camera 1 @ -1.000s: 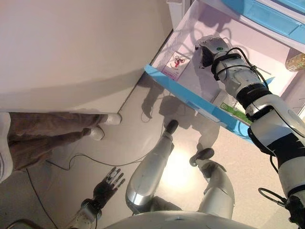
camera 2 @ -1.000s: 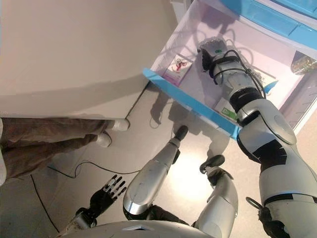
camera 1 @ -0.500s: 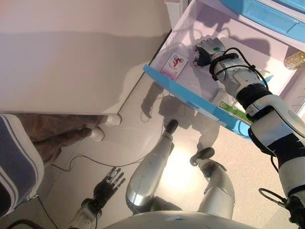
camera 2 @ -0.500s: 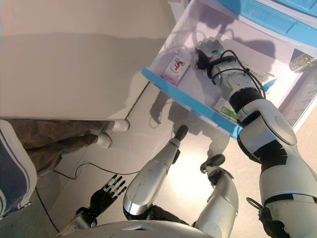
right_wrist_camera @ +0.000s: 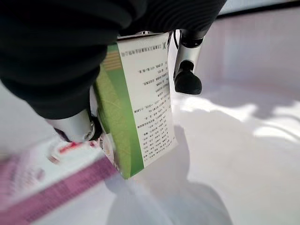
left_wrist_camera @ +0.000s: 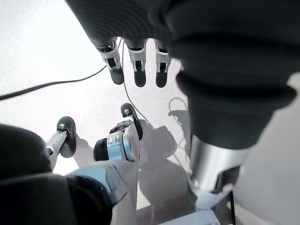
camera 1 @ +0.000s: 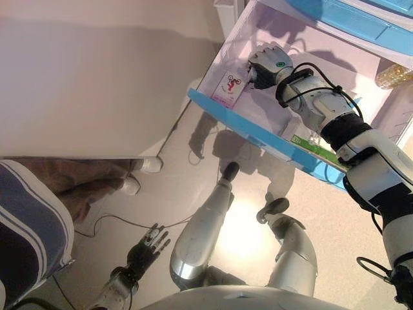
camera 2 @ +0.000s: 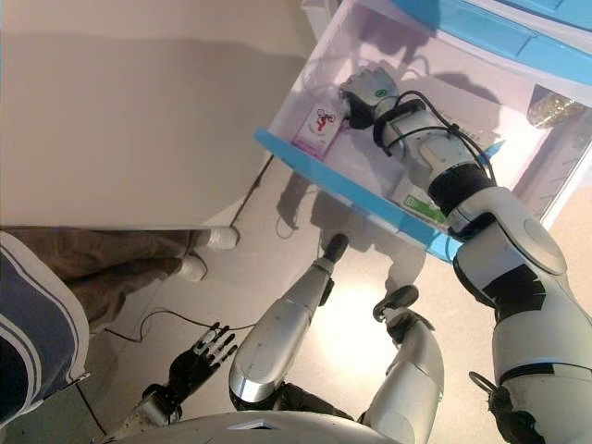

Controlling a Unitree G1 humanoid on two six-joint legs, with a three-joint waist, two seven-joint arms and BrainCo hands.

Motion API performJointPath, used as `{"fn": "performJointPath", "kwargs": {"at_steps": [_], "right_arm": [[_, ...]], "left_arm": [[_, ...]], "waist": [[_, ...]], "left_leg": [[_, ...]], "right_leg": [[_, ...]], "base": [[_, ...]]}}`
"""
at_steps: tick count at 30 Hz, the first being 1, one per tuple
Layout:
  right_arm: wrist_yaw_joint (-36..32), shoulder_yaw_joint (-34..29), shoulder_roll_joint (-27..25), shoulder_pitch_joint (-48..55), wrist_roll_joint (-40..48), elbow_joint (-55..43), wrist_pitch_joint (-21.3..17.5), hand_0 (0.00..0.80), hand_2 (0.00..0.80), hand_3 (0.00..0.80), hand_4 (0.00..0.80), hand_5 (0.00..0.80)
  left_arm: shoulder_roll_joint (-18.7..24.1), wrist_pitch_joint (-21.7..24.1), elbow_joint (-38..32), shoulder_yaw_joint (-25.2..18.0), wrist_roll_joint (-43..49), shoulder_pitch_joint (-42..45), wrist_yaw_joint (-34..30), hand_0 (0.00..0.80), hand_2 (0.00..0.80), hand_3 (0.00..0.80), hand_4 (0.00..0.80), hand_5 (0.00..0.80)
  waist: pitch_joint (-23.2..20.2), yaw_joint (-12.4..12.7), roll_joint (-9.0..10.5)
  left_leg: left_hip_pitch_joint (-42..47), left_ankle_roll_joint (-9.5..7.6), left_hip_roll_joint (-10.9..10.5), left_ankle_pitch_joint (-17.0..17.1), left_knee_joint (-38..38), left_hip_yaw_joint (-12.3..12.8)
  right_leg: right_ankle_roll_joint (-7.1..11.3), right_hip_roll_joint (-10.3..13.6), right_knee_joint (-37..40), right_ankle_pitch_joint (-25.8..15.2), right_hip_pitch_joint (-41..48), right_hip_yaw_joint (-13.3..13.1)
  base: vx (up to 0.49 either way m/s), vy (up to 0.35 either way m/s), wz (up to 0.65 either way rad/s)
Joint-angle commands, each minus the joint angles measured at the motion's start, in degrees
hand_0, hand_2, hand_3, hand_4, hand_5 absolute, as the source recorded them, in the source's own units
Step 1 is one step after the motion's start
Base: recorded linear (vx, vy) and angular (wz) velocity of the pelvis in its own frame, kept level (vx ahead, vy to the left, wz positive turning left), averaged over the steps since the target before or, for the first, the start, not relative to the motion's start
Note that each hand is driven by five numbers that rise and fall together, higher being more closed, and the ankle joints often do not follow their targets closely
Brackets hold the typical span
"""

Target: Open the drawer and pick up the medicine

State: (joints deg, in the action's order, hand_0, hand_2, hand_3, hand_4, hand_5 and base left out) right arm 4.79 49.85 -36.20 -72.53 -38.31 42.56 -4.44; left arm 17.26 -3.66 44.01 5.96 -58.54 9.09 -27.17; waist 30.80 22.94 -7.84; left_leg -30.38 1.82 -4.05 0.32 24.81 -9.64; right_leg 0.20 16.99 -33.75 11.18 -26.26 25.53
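The drawer with the blue front (camera 1: 258, 132) stands pulled out, its pale inside showing. My right hand (camera 1: 264, 61) is inside it, at the left end. In the right wrist view its fingers (right_wrist_camera: 187, 70) and thumb are curled round a green and white medicine box (right_wrist_camera: 140, 93), held upright just above the drawer floor. A pink and white packet (camera 1: 227, 87) lies next to that hand, and a flat green box (camera 1: 310, 143) lies behind the drawer front. My left hand (camera 1: 147, 245) hangs low by my side, its fingers (left_wrist_camera: 136, 65) straight, holding nothing.
A person in brown trousers and a striped garment (camera 1: 26, 239) stands at the left, beside a large white surface (camera 1: 97, 77). Above the open drawer sits another blue drawer (camera 1: 361, 19), and a glittery jar (camera 1: 390, 74) shows at the right.
My right hand has slid left inside the drawer, ending beside the pink packet. The person's striped garment has come further into view at the lower left.
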Motion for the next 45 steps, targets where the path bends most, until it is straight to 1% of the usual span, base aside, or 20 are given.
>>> {"fn": "performJointPath", "kwargs": {"at_steps": [1, 6, 10, 15, 18, 24, 25, 27, 34, 39, 45], "right_arm": [[1.2, 0.2, -0.5, 0.6, -0.3, -6.2, -2.1, 0.800, 0.800, 0.800, 0.800, 0.800], [-0.9, -1.6, -1.4, 2.5, -2.0, -13.8, -3.5, 0.800, 0.800, 0.800, 0.800, 0.800], [-3.5, -3.0, -2.2, 4.0, -2.1, -19.6, -3.7, 0.800, 0.800, 0.800, 0.800, 0.800], [-6.1, -4.6, -2.8, 5.8, -0.8, -24.0, -4.7, 0.800, 0.800, 0.800, 0.800, 0.800], [-8.5, -5.3, -3.3, 7.0, 0.6, -27.0, -5.6, 0.800, 0.800, 0.800, 0.800, 0.800], [-10.3, -5.6, -4.6, 8.7, 3.0, -31.4, -7.6, 0.800, 0.800, 0.800, 0.800, 0.800], [-10.7, -5.8, -4.9, 8.7, 3.6, -32.4, -7.8, 0.800, 0.800, 0.800, 0.800, 0.800], [-11.3, -6.1, -5.2, 9.1, 4.6, -33.6, -8.3, 0.800, 0.800, 0.800, 0.800, 0.800], [-14.5, -7.6, -6.1, 11.7, 9.6, -40.9, -10.6, 0.800, 0.800, 0.800, 0.800, 0.800], [-15.8, -8.7, -7.0, 13.5, 12.9, -45.6, -11.0, 0.800, 0.800, 0.800, 0.800, 0.800], [-16.6, -12.8, -8.5, 16.1, 16.6, -54.0, -12.0, 0.800, 0.800, 0.800, 0.800, 0.800]], "left_arm": [[1.8, 0.0, 0.6, 0.7, 0.6, 6.0, -0.5, 0.000, 0.000, 0.000, 0.000, 0.000], [1.3, 0.3, 1.7, -0.6, 1.5, 5.3, -0.8, 0.000, 0.000, 0.000, 0.000, 0.000], [0.8, 0.7, 3.0, -1.8, 2.9, 4.9, -1.5, 0.000, 0.000, 0.000, 0.000, 0.000], [0.6, 0.7, 4.3, -3.1, 3.6, 4.1, -1.7, 0.000, 0.000, 0.000, 0.000, 0.000], [0.6, 0.7, 5.0, -3.9, 3.6, 3.6, -1.9, 0.000, 0.000, 0.000, 0.000, 0.000], [0.6, 0.9, 5.7, -4.2, 3.5, 2.8, -1.4, 0.000, 0.000, 0.000, 0.000, 0.000], [0.5, 1.0, 5.8, -4.2, 3.5, 2.2, -1.3, 0.000, 0.000, 0.000, 0.000, 0.000], [0.6, 0.9, 6.0, -4.4, 3.4, 2.0, -1.4, 0.000, 0.000, 0.000, 0.000, 0.000], [0.8, 1.5, 7.1, -5.0, 2.8, 0.2, -1.3, 0.000, 0.000, 0.000, 0.000, 0.000], [0.9, 2.0, 8.1, -5.0, 2.5, -0.5, -1.3, 0.000, 0.000, 0.000, 0.000, 0.000], [1.0, 2.6, 10.7, -6.2, 2.9, -1.7, -1.4, 0.000, 0.000, 0.000, 0.000, 0.000]], "waist": [[-1.0, 0.5, 0.60], [-1.0, -0.7, 1.60], [-1.0, -1.6, 2.38], [-1.0, -2.4, 3.23], [-1.0, -3.1, 3.72], [-1.0, -3.8, 4.51], [-1.0, -4.0, 4.40], [-1.0, -4.2, 4.55], [-1.0, -5.7, 6.00], [-1.0, -6.8, 6.52], [-1.0, -8.5, 7.96]], "left_leg": [[3.0, -3.98, -1.4, -4.7, -4.1, 5.1], [4.3, -4.01, -1.1, -5.1, -4.4, 5.7], [5.2, -3.91, -0.7, -5.3, -4.8, 6.3], [5.6, -3.87, -0.3, -5.5, -5.0, 7.0], [5.6, -3.88, -0.2, -5.7, -4.9, 7.4], [5.9, -3.97, 0.0, -5.9, -5.2, 7.8], [4.9, -4.19, 0.3, -4.4, -5.6, 8.0], [5.0, -4.19, 0.4, -4.4, -5.7, 8.3], [5.7, -4.20, 1.0, -4.8, -6.2, 9.6], [6.7, -4.24, 1.4, -5.0, -6.8, 10.5], [9.9, -4.08, 2.2, -5.2, -8.9, 11.9]], "right_leg": [[2.28, -2.9, -3.8, 3.0, 2.6, -3.1], [2.66, -3.2, -2.7, 3.0, 3.5, -4.0], [2.83, -3.6, -2.0, 3.1, 4.2, -4.6], [3.03, -4.1, -1.3, 2.8, 4.3, -5.3], [3.04, -4.5, -1.2, 2.7, 4.2, -5.8], [3.17, -5.1, -0.7, 2.6, 4.2, -6.4], [2.57, -5.4, 0.1, 1.1, 3.5, -5.7], [2.65, -5.5, 0.1, 1.0, 3.4, -5.8], [3.29, -6.2, 1.2, 0.2, 3.7, -6.7], [3.59, -6.5, 1.6, -0.3, 4.0, -7.5], [4.64, -7.1, 2.8, -1.6, 6.0, -8.7]], "base": [[-0.009, -0.017, -0.05], [-0.011, -0.026, -0.17], [0.002, -0.033, -0.17], [-0.007, -0.034, -0.10], [-0.011, -0.021, -0.16], [-0.025, -0.016, -0.05], [-0.101, 0.006, -0.04], [-0.063, -0.002, -0.09], [-0.031, -0.033, -0.04], [-0.037, -0.021, -0.08], [-0.035, -0.043, -0.16]]}}
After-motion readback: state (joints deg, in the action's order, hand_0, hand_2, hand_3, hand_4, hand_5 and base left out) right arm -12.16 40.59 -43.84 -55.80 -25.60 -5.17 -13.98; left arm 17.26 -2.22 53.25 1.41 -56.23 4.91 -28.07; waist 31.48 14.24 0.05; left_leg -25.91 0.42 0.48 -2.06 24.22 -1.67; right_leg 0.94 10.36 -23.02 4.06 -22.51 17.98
